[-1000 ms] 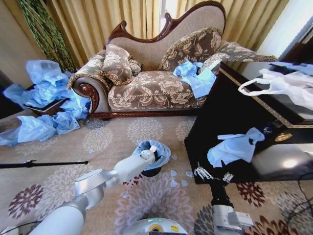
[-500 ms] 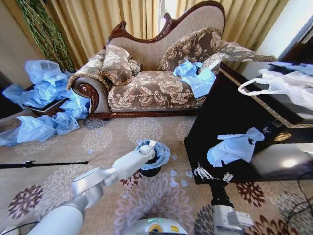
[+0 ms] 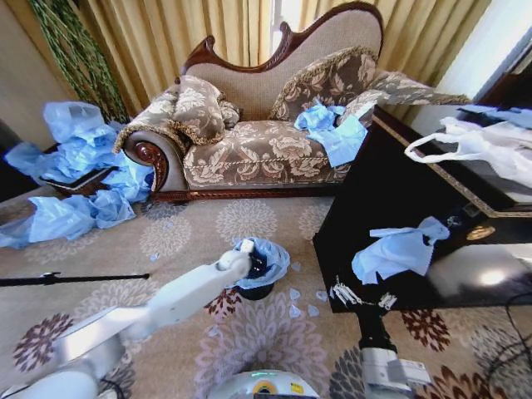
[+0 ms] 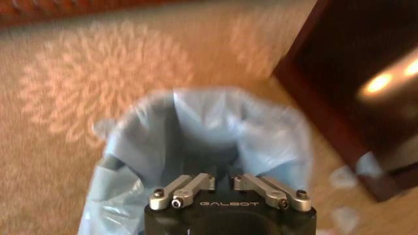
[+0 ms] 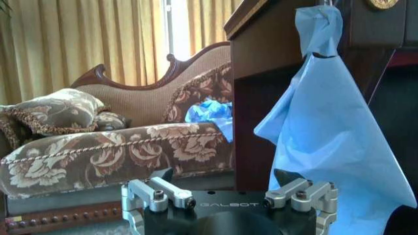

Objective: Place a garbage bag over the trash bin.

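garbage bag (image 3: 264, 259) crumpled blue, lining trash bin (image 3: 256, 292) lower centre | left gripper (image 3: 247, 247) inside, grip unclear | right gripper (image 5: 230, 193) spread, empty

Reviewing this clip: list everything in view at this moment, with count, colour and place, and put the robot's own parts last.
garbage bag: one, light blue, draped over the bin's rim, mouth open.
trash bin: one, black, on the carpet before the sofa, beside the dark table.
sofa: one, brown floral with carved wood frame, against the curtains.
loose blue bags: several, light blue; a pile on the floor at the sofa's left end, some on the seat, one hanging on the table's side.
white bag: one, loop handles, on the table top.
table: one, dark glossy, on the right.
carpet: beige with floral medallions.
left claw: at the bin's mouth, over the bag.
right claw: low beside the table, open, empty.
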Motion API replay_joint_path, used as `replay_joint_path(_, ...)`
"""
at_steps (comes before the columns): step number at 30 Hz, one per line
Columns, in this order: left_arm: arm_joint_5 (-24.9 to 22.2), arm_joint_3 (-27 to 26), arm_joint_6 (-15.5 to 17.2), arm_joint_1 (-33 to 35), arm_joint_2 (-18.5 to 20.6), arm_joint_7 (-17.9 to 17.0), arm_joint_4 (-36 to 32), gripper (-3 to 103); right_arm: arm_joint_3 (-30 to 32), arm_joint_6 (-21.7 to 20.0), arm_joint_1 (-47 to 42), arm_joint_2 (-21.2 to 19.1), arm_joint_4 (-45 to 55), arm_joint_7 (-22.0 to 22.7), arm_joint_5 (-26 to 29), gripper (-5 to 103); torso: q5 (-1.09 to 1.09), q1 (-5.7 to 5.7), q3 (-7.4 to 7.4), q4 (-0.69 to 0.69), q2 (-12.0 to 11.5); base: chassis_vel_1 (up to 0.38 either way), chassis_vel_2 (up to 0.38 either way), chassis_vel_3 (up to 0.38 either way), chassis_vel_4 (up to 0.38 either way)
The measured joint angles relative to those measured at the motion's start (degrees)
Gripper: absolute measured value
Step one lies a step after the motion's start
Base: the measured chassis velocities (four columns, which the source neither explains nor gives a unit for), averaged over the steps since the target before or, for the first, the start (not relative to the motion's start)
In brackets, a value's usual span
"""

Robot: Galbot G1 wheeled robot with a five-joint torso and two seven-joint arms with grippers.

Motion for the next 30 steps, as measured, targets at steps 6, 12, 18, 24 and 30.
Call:
replay_joint_path(6,10.7,-17.6,-7.0,13.9,9.4,6.0,-15.0,38,0.0,0.0,0.0,0.0,0.0,0.0,0.0,100,0.01,0.00,-0.01,0.01,0.0,0.000,0.000,0.000,0.000)
replay_joint_path(12,20.1,-41.4,-14.5,38.1,10.5,10.4,-22.6,60,0.0,0.0,0.0,0.0,0.0,0.0,0.0,100,0.05,0.00,-0.01,-0.03,0.0,0.000,0.000,0.000,0.000)
replay_joint_path(18,35.4,-57.0,-28.2,61.7,1.7,17.6,-26.5,77,0.0,0.0,0.0,0.0,0.0,0.0,0.0,100,0.01,-0.01,-0.01,0.04,0.0,0.000,0.000,0.000,0.000)
replay_joint_path(24,44.3,-61.3,-43.5,79.3,-14.8,21.2,-30.1,97,0.0,0.0,0.0,0.0,0.0,0.0,0.0,100,0.02,-0.01,-0.01,0.04,0.0,0.000,0.000,0.000,0.000)
replay_joint_path(30,44.8,-57.5,-45.0,82.2,-18.3,22.2,-34.8,100,0.0,0.0,0.0,0.0,0.0,0.0,0.0,100,0.02,-0.01,0.00,-0.03,0.0,0.000,0.000,0.000,0.000)
